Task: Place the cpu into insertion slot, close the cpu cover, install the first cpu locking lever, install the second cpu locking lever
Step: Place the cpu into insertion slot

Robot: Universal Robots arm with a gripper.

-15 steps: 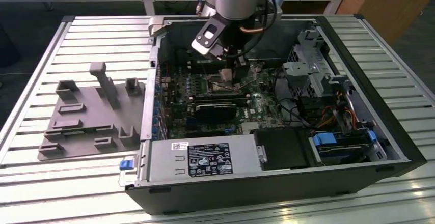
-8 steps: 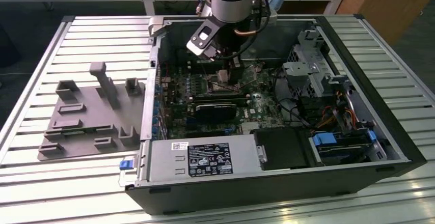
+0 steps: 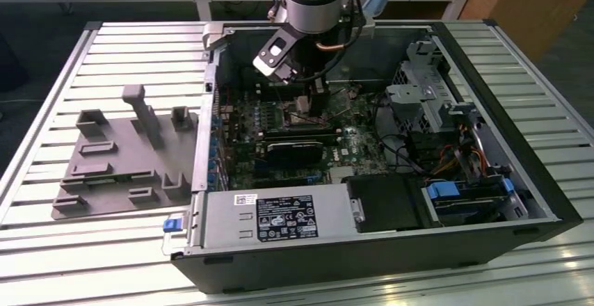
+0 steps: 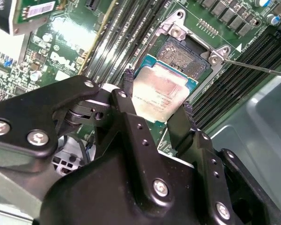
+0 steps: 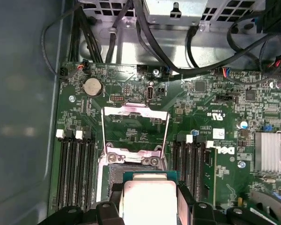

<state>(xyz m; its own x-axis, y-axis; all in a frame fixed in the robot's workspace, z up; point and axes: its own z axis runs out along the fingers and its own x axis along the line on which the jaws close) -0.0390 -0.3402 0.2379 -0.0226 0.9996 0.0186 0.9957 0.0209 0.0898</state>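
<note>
Jaws are clamped on the cpu (image 4: 165, 91), gripping two opposite edges. It sits just over the insertion slot (image 4: 186, 55) and covers part of it, so some bare socket shows. The cpu cover (image 5: 136, 111) is flipped open, just beside the slot on the side away from the jaws.

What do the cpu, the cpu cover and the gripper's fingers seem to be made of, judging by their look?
The cpu: a pale brushed metal top with soft reflections, on a thin green board edge.
The cpu cover: thin bare sheet metal, probably steel, with bright glints.
The gripper has matte black fingers, perhaps plastic or coated metal; small screws sit in them.
</note>
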